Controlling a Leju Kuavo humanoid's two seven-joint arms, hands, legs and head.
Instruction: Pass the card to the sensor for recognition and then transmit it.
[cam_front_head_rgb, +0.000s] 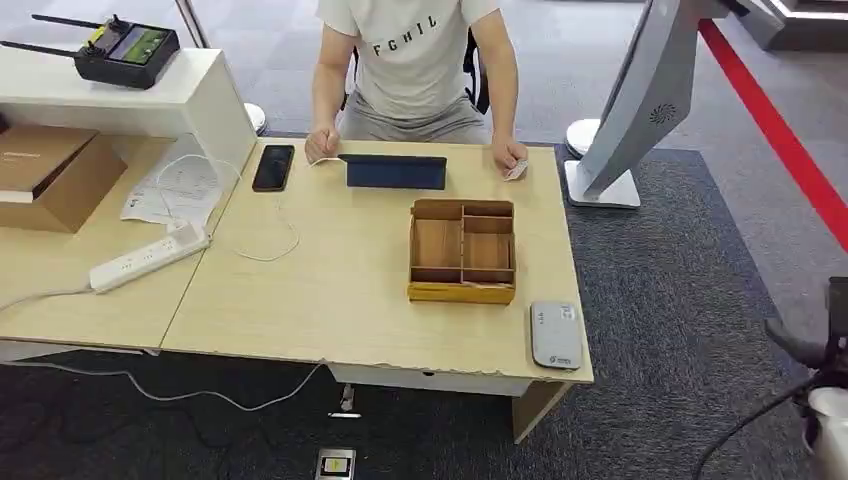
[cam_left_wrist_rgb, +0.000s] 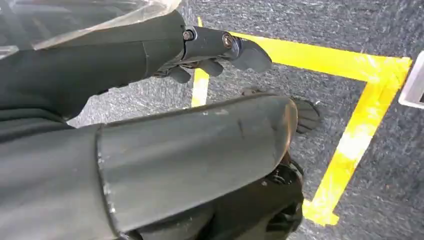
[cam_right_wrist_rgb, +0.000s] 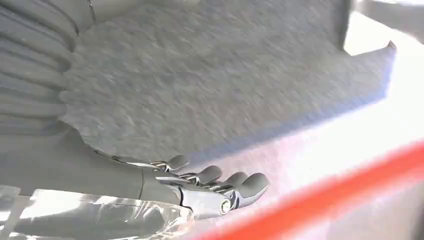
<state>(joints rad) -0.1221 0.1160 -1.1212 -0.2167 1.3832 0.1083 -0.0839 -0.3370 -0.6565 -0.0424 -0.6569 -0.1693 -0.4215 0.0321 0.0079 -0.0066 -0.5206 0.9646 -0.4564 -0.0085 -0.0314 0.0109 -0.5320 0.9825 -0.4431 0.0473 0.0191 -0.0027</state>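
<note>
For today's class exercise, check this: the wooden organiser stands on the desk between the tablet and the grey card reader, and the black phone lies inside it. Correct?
Not quite. The head view shows the phone on the desk, left of the tablet, not inside the organiser. The organiser does stand between the tablet and the reader.

You are looking at a wooden desk (cam_front_head_rgb: 330, 300) standing on dark carpet (cam_front_head_rgb: 680, 300). A red stripe (cam_front_head_rgb: 775, 130) is crossing the grey floor (cam_front_head_rgb: 560, 60).
</note>
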